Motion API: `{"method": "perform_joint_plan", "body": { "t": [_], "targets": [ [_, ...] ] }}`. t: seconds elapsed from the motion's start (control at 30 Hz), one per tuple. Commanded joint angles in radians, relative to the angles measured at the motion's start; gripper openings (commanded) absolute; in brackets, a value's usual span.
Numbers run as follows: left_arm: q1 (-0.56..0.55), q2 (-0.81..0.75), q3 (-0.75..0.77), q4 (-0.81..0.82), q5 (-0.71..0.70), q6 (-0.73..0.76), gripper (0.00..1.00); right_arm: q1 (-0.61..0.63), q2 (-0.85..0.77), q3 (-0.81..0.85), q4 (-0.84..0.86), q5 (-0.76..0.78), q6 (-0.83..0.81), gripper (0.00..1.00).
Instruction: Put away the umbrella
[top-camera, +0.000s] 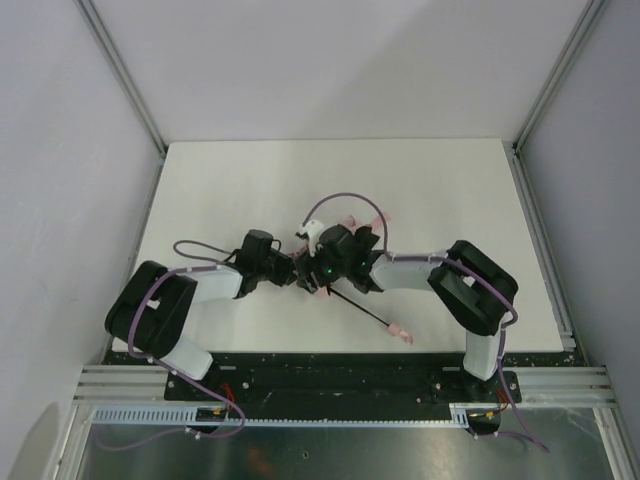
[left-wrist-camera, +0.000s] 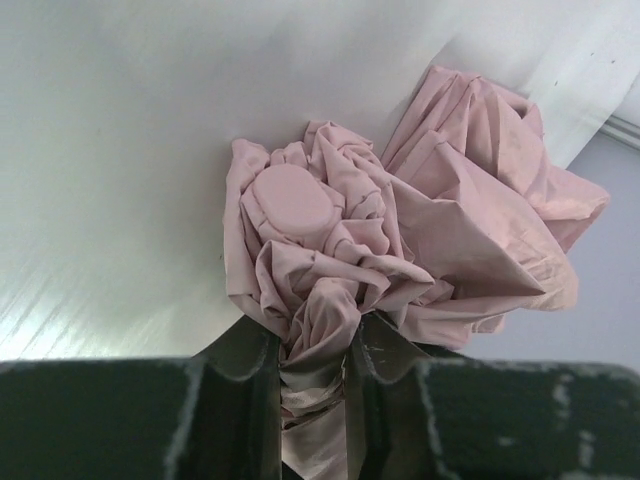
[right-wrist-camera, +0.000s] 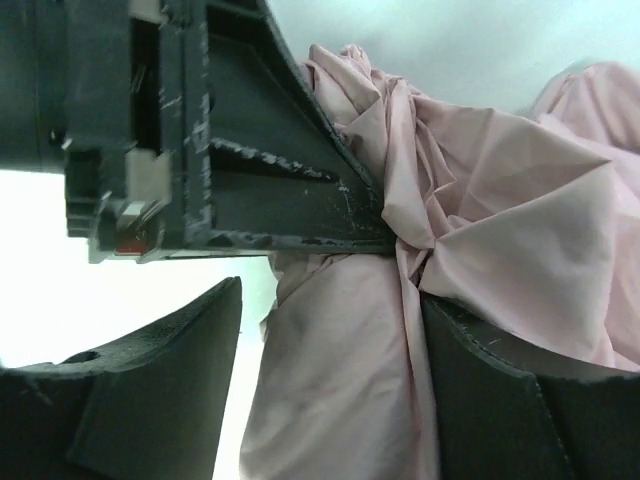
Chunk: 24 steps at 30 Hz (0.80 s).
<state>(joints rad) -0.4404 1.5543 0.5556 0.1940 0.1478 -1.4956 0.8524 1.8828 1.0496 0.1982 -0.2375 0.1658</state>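
The umbrella (left-wrist-camera: 450, 230): fabric pinched in the left jaws. The right jaws stand apart around it.

Your left arm (top-camera: 213, 286) and right arm (top-camera: 410, 272) had black joints, white link shells and purple cables (top-camera: 345, 196); the dark fingers (left-wrist-camera: 240, 400) of your left gripper (left-wrist-camera: 312, 348) were scratched pale.

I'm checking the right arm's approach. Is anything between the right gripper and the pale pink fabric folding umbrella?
Nothing visible. The bunched canopy of the pale pink fabric folding umbrella lies between the fingers of the open right gripper. The left gripper pinches the same fabric close beside it, crowding but not blocking.
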Motion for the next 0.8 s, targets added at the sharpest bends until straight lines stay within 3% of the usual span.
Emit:
{"method": "perform_joint_plan", "body": {
  "t": [0.0,0.23,0.37,0.47,0.63,0.7,0.77],
  "targets": [
    [0.013,-0.053,0.000,-0.138,0.034,-0.049,0.00,0.101,-0.049,-0.076,-0.049,0.402,-0.179,0.69],
    [0.019,-0.094,0.007,-0.162,0.070,-0.087,0.00,0.215,0.042,-0.085,0.076,0.778,-0.283,0.57],
    [0.019,-0.126,-0.010,-0.175,0.064,-0.097,0.00,0.229,0.097,-0.083,0.056,0.899,-0.280,0.49],
    [0.017,-0.136,-0.012,-0.181,0.075,-0.099,0.00,0.226,0.121,-0.084,0.049,0.906,-0.274,0.44],
    [0.016,-0.173,-0.024,-0.187,0.068,-0.099,0.00,0.195,0.145,-0.085,0.061,0.837,-0.247,0.09],
    [0.017,-0.182,-0.027,-0.188,0.067,-0.092,0.00,0.161,0.154,-0.084,0.046,0.754,-0.214,0.02],
    [0.020,-0.184,-0.021,-0.188,0.060,-0.064,0.12,0.118,0.163,-0.085,0.024,0.629,-0.182,0.01]
  ]
}}
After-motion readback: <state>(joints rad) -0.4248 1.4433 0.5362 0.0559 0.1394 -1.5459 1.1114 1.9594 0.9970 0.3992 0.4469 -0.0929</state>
